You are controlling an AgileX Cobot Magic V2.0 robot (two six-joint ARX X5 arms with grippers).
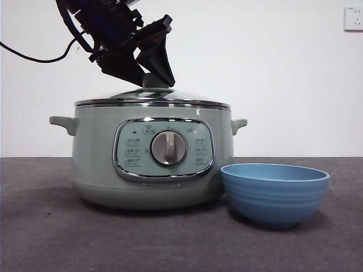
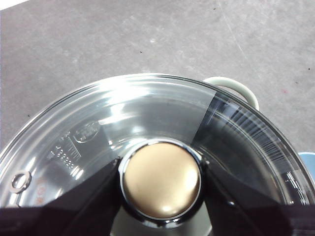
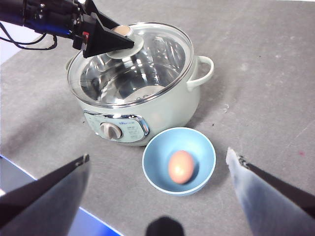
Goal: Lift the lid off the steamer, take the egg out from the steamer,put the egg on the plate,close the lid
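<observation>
Lid back on the pot, egg already in the bowl

My left tool has its two black jaws closed on the pale knob of the round clear glass lid, which I judge is seated on the large sage-green electric steamer; the brown egg lies in the sky-blue ribbed plate on the grey surface just beside it, so only letting go remains, while my right tool hangs wide open and empty above

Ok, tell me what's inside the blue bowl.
One egg lies inside the plate, seen from the right wrist view. From the front view the plate's wall hides it.
</observation>
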